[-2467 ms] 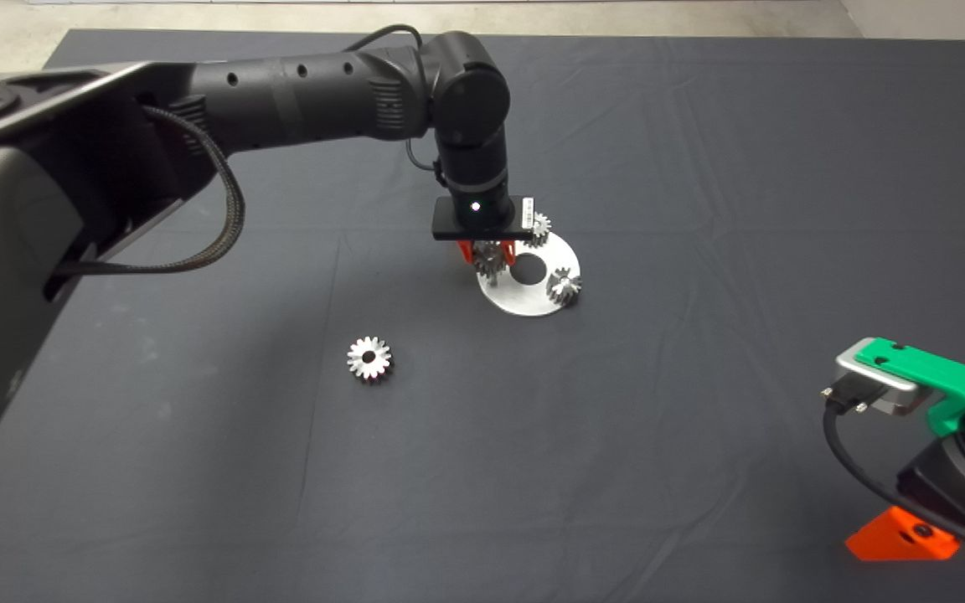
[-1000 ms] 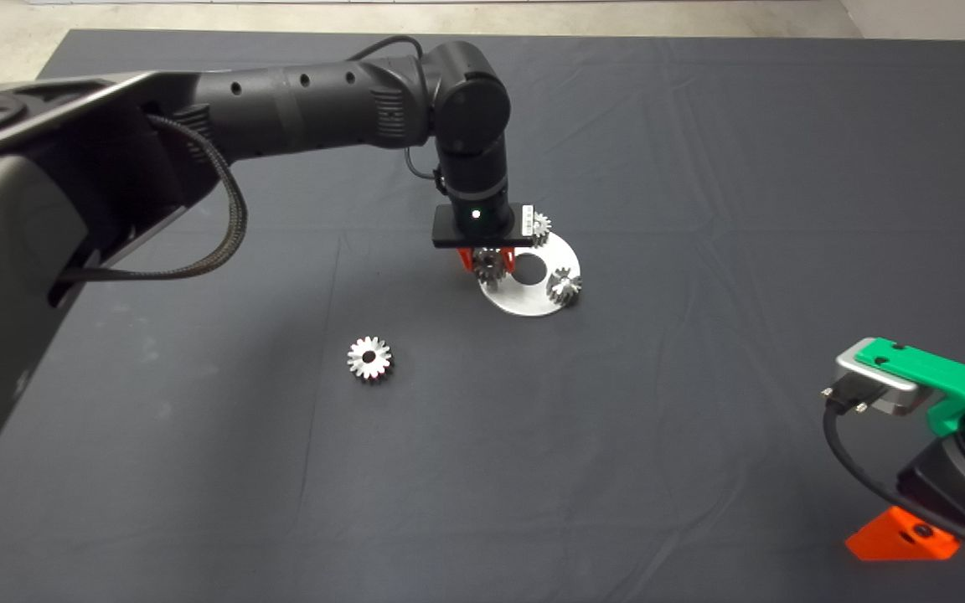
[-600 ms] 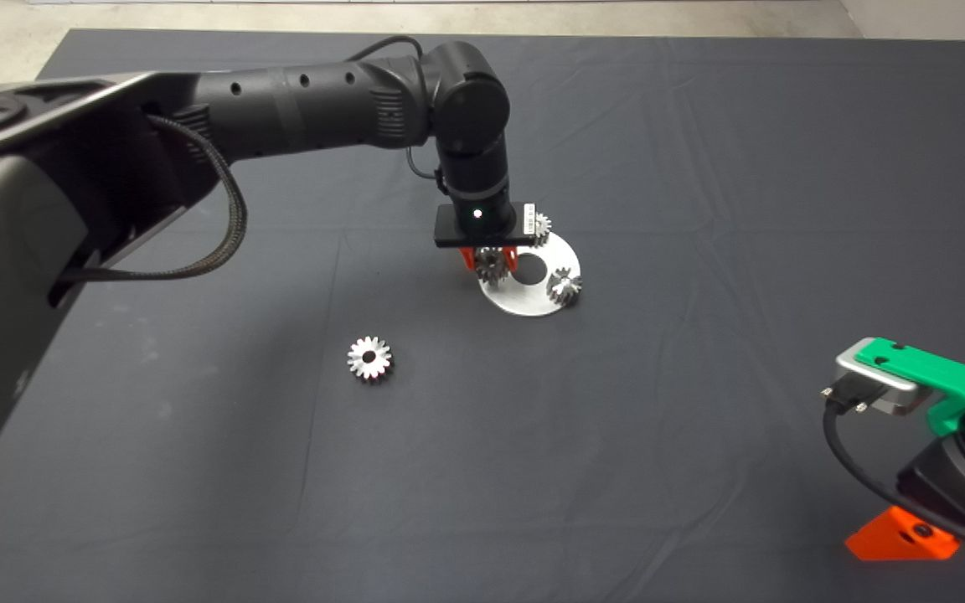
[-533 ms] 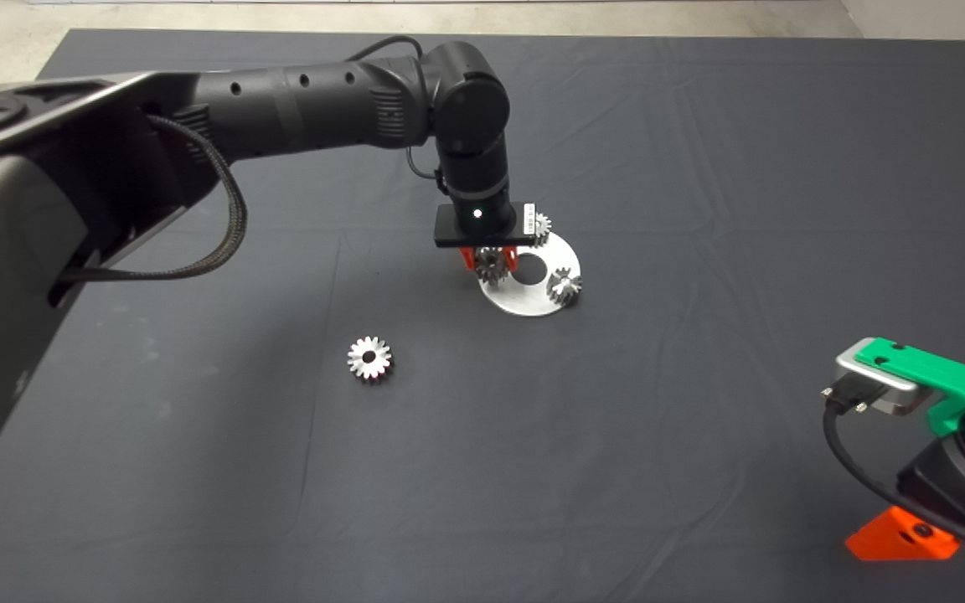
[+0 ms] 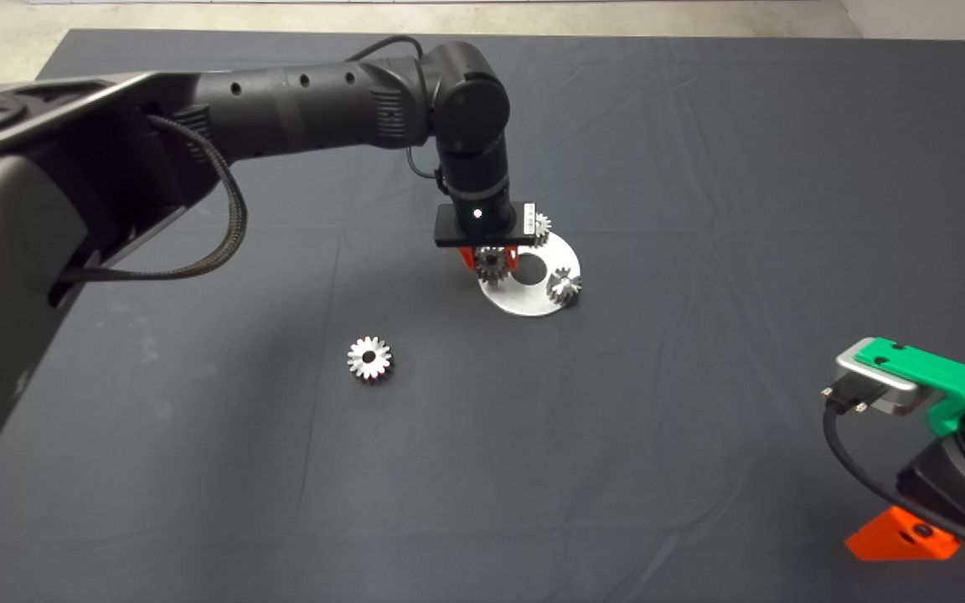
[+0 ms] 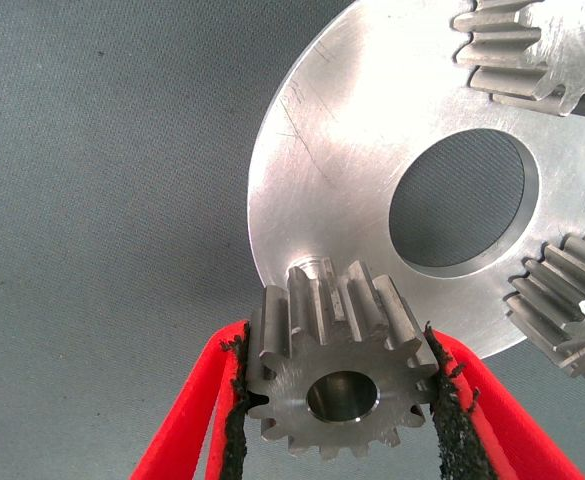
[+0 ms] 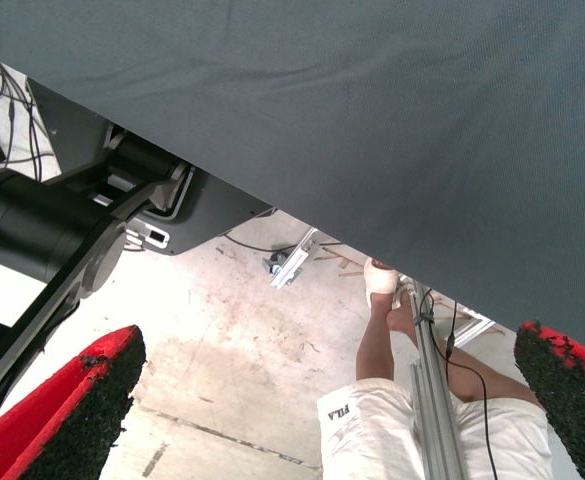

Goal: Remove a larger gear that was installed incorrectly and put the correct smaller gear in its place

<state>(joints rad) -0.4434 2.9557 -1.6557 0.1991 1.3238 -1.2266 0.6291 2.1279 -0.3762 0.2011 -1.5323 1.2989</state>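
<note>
Left gripper (image 6: 340, 385): clenched on small gear (image 6: 337, 372), pads on opposite tooth flanks, bore facing wrist camera, poised over post (image 6: 313, 268) at left edge of plate (image 5: 524, 297) near desk centre. Big gear (image 5: 369, 358): flat on mat (image 5: 700, 167), left of and nearer than plate, well apart, already removed. Two other small gears (image 5: 565, 286) seated on plate, at far and right edges. Right gripper (image 7: 312, 400): parked at near right, released, empty. Step in hand, by judgement: seating small gear. Advice: centre bore over post, hold axis upright, lower slowly, release only once flat on plate; risk of jamming if tilted.
</note>
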